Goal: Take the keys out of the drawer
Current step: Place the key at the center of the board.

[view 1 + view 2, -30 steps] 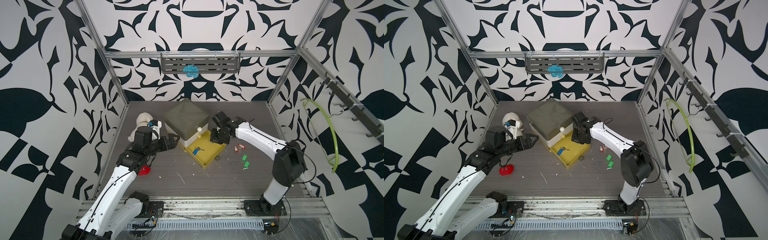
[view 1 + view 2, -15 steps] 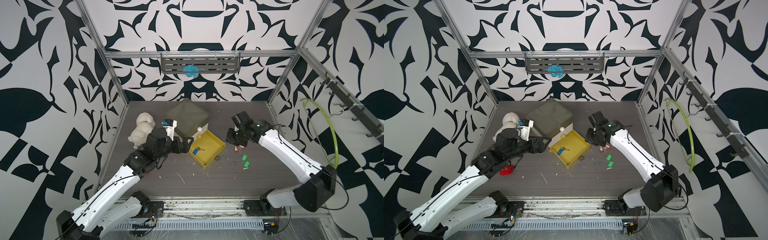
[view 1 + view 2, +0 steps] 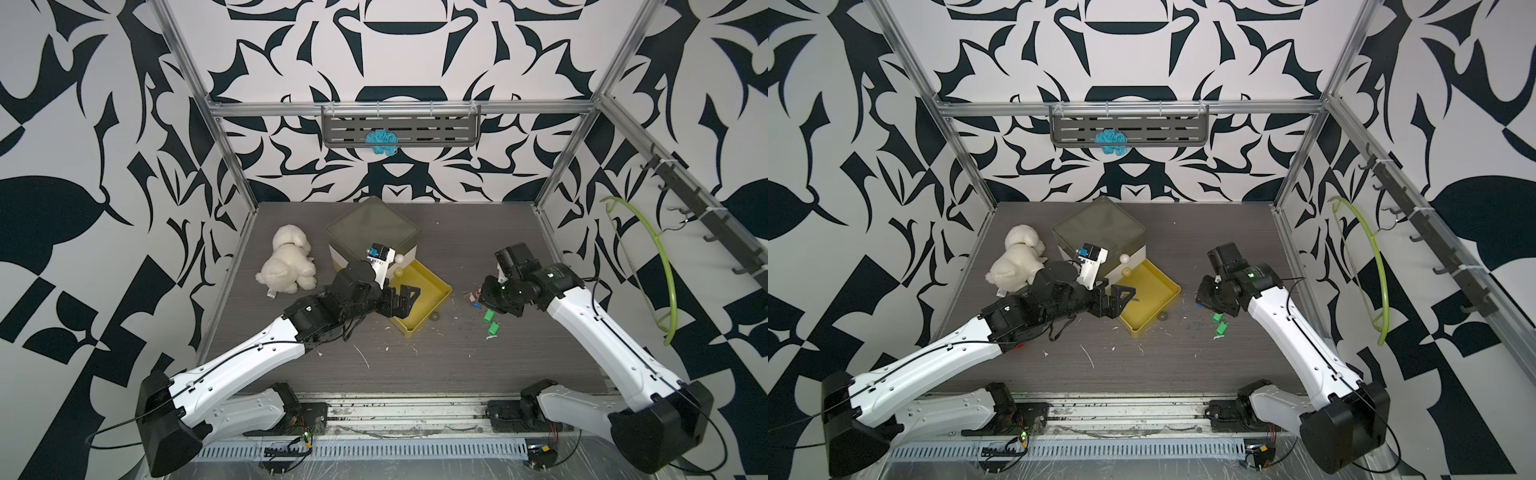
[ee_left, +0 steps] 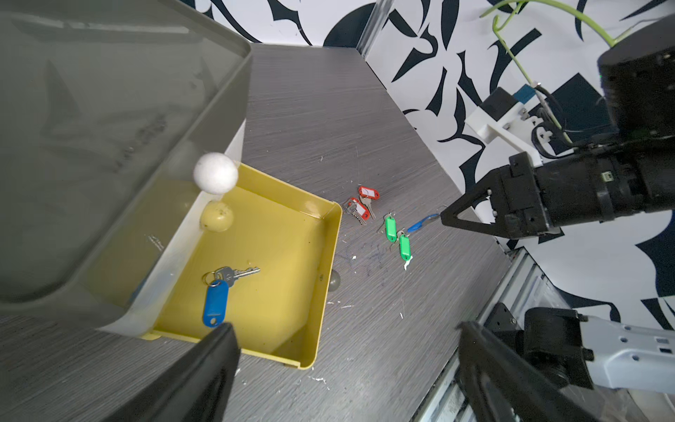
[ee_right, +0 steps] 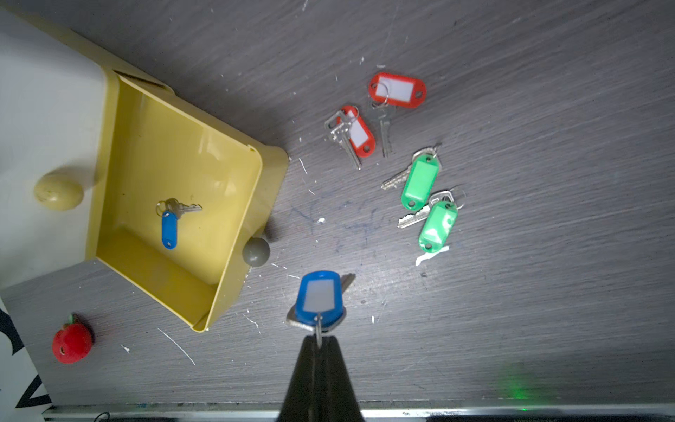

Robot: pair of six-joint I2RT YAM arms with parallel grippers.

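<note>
Counting the keys [image 5: 357, 131] gave six ringed sets, two for each tag colour. The red pair [image 5: 397, 90] and the green pair [image 5: 420, 181] lay close together on the grey tabletop [image 5: 548, 109], just outside the open yellow drawer [image 5: 268, 182]. One blue-tagged set [image 5: 169, 228] lay alone on the drawer floor, its silver key sticking out sideways from the ring. The other blue set [image 5: 319, 296] hung by its ring from the right gripper [image 5: 319, 341], whose jaws were pinched tight on that ring. The tag hung clear of the tabletop.

Two arms reached in from the front rail. The left arm [image 3: 257, 353] stretched forward and inward. The left gripper [image 3: 401, 297] hovered over the drawer's near side with its jaws spread wide and nothing between them. In the left wrist view its dark fingers [image 4: 219, 350] framed the drawer's front corner. The right arm [image 3: 602, 332] bent inward, its gripper tipped down toward the tabletop beside the green pair.

Every tag was a glossy plastic oblong; the red ones and the held blue one showed white label windows. The cabinet [image 3: 372, 226] carried a white knob [image 4: 215, 178], a yellow knob [image 4: 216, 215] and, on the drawer front, a grey knob [image 4: 334, 280]. One white plush dog [image 3: 289, 266] sat beside the cabinet, and one red plush strawberry [image 5: 72, 342] lay well apart from the loose keys.
</note>
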